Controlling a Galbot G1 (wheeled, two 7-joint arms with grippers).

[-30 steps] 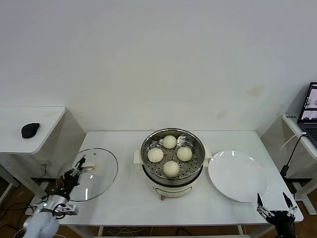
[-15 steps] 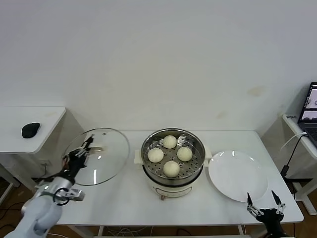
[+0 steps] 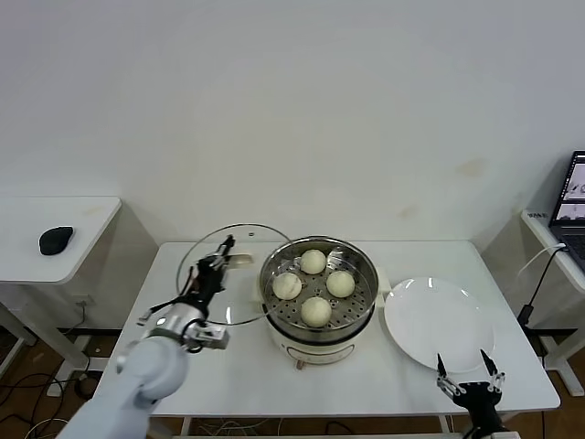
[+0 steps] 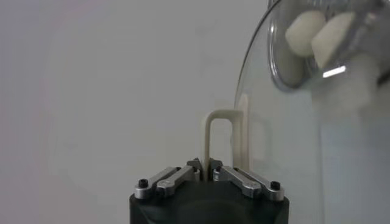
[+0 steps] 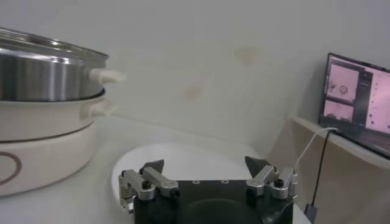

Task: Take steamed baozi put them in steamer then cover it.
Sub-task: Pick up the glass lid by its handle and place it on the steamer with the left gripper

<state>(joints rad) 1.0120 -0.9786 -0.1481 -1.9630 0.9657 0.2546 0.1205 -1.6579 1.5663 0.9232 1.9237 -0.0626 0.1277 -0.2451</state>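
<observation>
Four cream-white baozi sit on the perforated tray of the steel steamer at the table's middle. My left gripper is shut on the cream handle of the clear glass cover and holds it tilted in the air just left of the steamer. In the left wrist view the cover stands on edge beside the gripper. My right gripper is open and empty at the table's front right edge; its wrist view shows it facing over the white plate.
A flat white plate lies right of the steamer, and shows in the right wrist view. A side table with a black mouse stands at the left. A laptop sits at the far right.
My left gripper has lifted the cover off the table's left side and carried it right, up to the steamer. My right gripper has drifted left along the front edge.
</observation>
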